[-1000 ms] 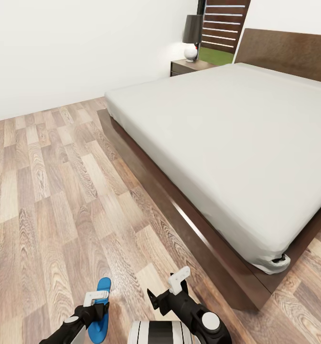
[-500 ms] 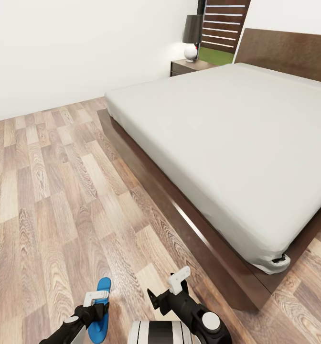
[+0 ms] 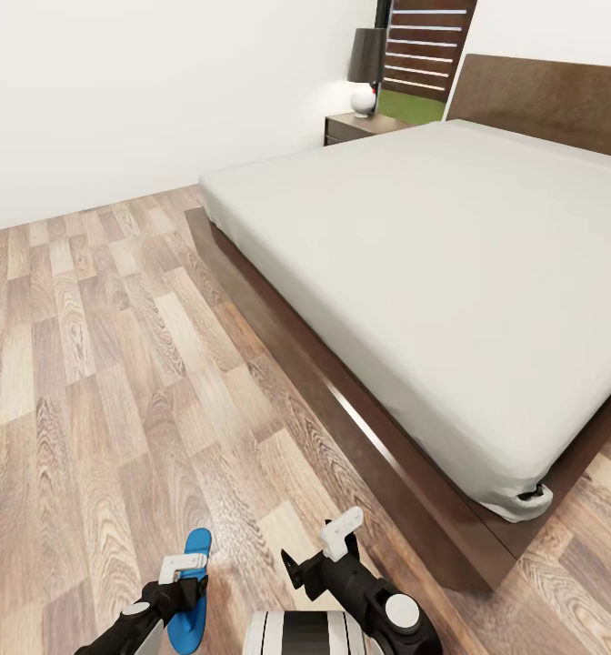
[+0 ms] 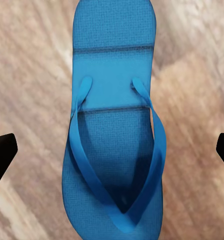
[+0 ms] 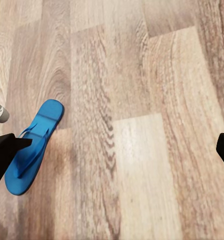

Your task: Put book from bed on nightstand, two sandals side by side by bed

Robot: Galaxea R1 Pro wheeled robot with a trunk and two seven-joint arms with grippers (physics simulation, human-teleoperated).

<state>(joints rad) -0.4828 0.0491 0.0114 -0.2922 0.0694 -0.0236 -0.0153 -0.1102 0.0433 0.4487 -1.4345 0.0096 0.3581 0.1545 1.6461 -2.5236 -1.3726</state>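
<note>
One bright blue sandal (image 3: 195, 596) lies flat on the wood floor at the bottom of the head view, a short way off the bed's foot corner. My left gripper (image 3: 180, 569) hangs right over it. In the left wrist view the sandal (image 4: 114, 130) sits straps up between the two dark fingertips (image 4: 1, 152), which stand wide apart, open. My right gripper (image 3: 340, 535) is open beside it over bare floor, and its wrist view has the sandal (image 5: 32, 147) off to one side. The bed (image 3: 451, 264) has a plain grey mattress. The nightstand (image 3: 358, 126) stands by the headboard. The book and the other sandal are out of view.
A dark-shaded lamp with a white round base (image 3: 366, 68) stands on the nightstand. The bed's dark wooden platform edge (image 3: 360, 437) runs diagonally to the right of my arms. A white wall (image 3: 142, 91) closes the far side, with open wood floor (image 3: 96, 364) between.
</note>
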